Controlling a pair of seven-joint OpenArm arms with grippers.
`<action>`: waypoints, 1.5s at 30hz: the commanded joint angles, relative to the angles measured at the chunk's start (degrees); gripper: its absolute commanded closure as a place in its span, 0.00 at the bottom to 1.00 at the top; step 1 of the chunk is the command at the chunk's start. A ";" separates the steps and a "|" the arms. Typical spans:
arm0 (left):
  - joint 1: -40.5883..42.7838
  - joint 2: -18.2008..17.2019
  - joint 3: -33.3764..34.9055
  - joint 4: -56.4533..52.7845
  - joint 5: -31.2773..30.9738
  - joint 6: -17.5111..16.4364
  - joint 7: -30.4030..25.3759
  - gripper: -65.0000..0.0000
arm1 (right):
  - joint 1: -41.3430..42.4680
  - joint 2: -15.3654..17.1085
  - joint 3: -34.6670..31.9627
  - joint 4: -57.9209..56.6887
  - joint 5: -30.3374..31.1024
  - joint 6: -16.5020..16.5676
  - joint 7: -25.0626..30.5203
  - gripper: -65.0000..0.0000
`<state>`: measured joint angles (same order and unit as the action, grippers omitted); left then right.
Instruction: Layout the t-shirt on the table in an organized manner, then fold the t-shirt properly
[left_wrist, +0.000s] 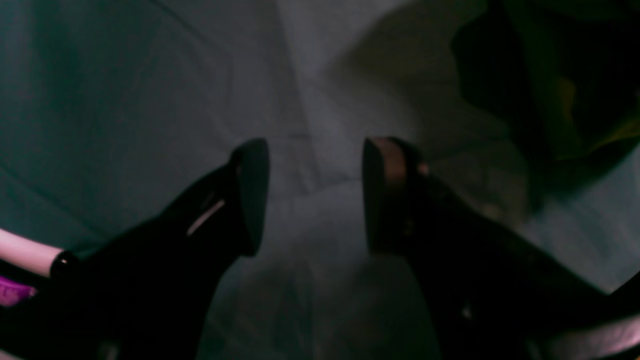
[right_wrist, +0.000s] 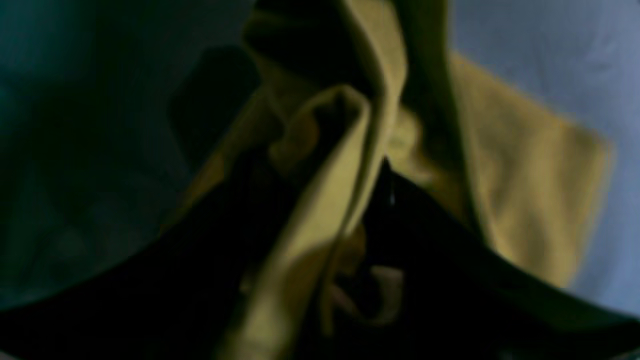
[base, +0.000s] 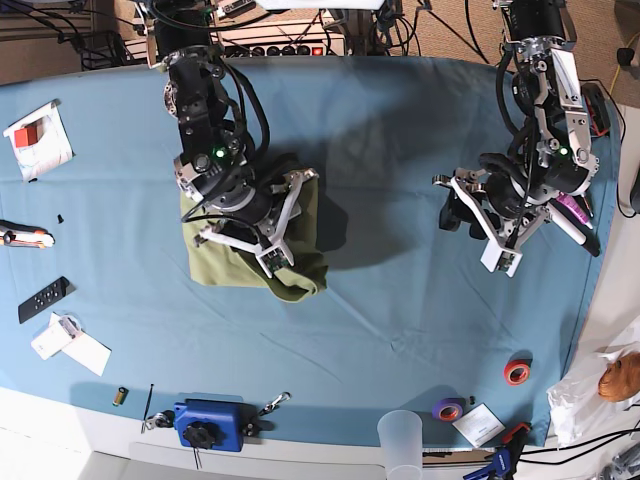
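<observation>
Over the t-shirt (base: 215, 255), right hand (base: 262, 238) low.

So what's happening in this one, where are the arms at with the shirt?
The olive-green t-shirt lies bunched in a heap on the teal table, not yet spread out. The right gripper is down in the fabric, with folds bunched around it in its wrist view; whether it grips is unclear. The left gripper hangs open and empty over bare cloth, well off to the side.
</observation>
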<state>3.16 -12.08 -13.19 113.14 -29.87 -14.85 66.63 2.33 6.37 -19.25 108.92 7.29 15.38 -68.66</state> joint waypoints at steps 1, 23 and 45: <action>-0.76 -0.31 -0.11 1.05 -0.83 -0.11 -1.73 0.56 | 1.31 -0.17 0.07 1.40 3.10 0.59 0.87 0.65; -0.07 -0.28 -0.11 1.03 -0.83 -0.31 -1.73 0.56 | 0.22 -0.02 19.37 9.03 16.41 8.83 3.10 0.66; 0.66 1.31 -0.07 1.03 -15.02 -10.73 -1.95 0.56 | -3.72 0.11 30.29 -23.28 35.08 24.62 5.57 0.66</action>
<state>4.45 -10.50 -13.19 113.16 -43.40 -25.34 65.98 -1.69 6.63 11.55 85.49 42.65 40.12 -61.84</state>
